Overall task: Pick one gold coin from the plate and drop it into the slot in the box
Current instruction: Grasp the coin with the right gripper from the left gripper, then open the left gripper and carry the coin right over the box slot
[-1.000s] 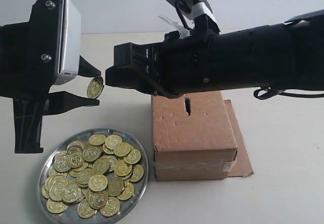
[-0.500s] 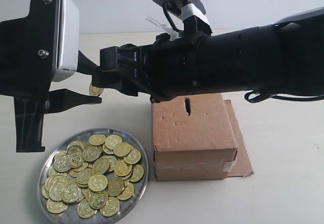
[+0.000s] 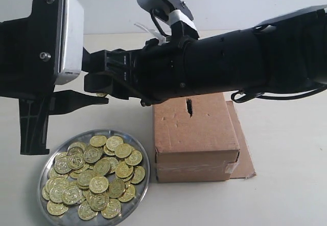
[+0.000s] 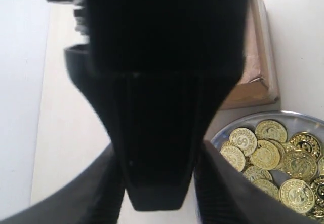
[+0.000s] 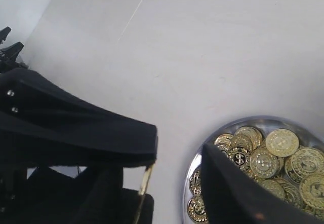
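Note:
The silver plate [image 3: 146,181] with several gold coins [image 3: 97,177] lies at the front left. The brown box [image 3: 196,134] stands to its right, the dark slot [image 3: 189,107] in its top. Above the plate my left gripper [image 3: 96,87] is shut on one gold coin [image 5: 144,186], seen edge-on in the right wrist view and almost hidden in the exterior view. My right gripper [image 3: 94,83] reaches across and stands open around that coin, one finger [image 5: 235,188] on the plate's side. In the left wrist view a right finger [image 4: 157,133] fills the gap and hides the coin.
A flat cardboard sheet [image 3: 246,157] lies under the box and sticks out to its right. The right arm [image 3: 240,62] spans the scene above the box's far edge. The pale tabletop [image 3: 286,185] shows to the right of the box.
My right gripper has moved left across the view and now covers the coin held by the left gripper. The left gripper has hardly moved.

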